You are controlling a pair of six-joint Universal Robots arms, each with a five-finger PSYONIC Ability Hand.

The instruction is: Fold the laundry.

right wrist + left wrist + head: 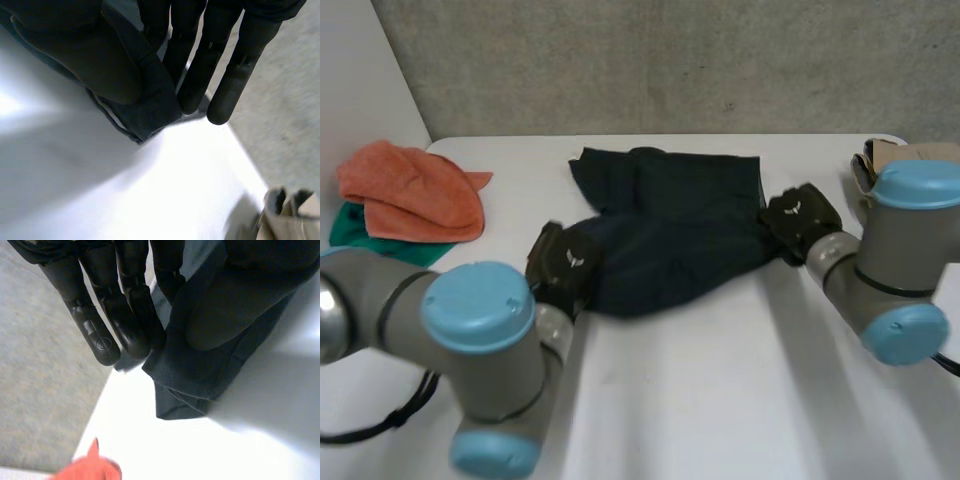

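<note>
Lies mid-table, rumpled: dark garment (670, 225), far edge fairly straight, near edge rounded. Clamped at its near-left edge in the left hand (563, 262), cloth (195, 375) pinched between thumb and straight fingers (100, 330). Clamped likewise at its right edge in the right hand (800, 220), thumb pressing cloth (150, 107) against the fingers (225, 95). At the far left, well apart: orange towel (415, 190) over a green cloth (360, 235), near the table (720, 380) edge. At the far right corner: tan item (895, 155). Broad bare tabletop on the near side, between both arms.
</note>
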